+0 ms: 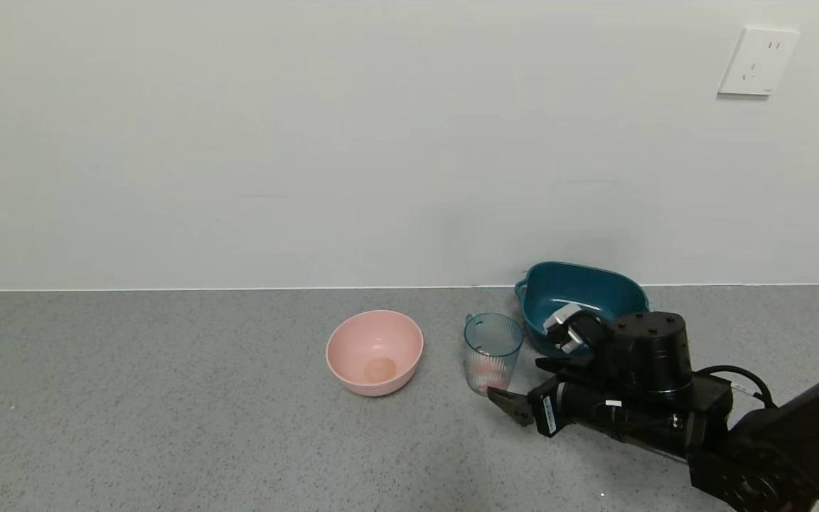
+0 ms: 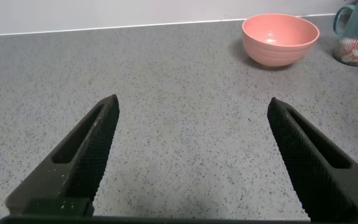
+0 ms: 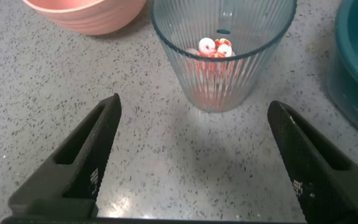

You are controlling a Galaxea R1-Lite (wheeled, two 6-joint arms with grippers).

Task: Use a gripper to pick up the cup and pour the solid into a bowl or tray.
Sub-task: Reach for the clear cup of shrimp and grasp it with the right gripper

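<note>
You had the right hand (image 3: 191, 146) released, cup (image 3: 222, 53) at its 12 o'clock; grasp step pending, advance then clench.

Black right arm (image 1: 637, 398) with cylindrical motor, cables, ridged tapered fingers (image 3: 79, 162).

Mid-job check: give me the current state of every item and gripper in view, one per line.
cup: upright on the counter, not gripped, pieces inside.
solid: in the cup's bottom, none poured.
teal tub: on the counter behind the right gripper; no pieces visible in it.
pink bowl: upright, holds no pieces.
right gripper: open, low, short of the cup.
left gripper: open, holding nothing.
</note>
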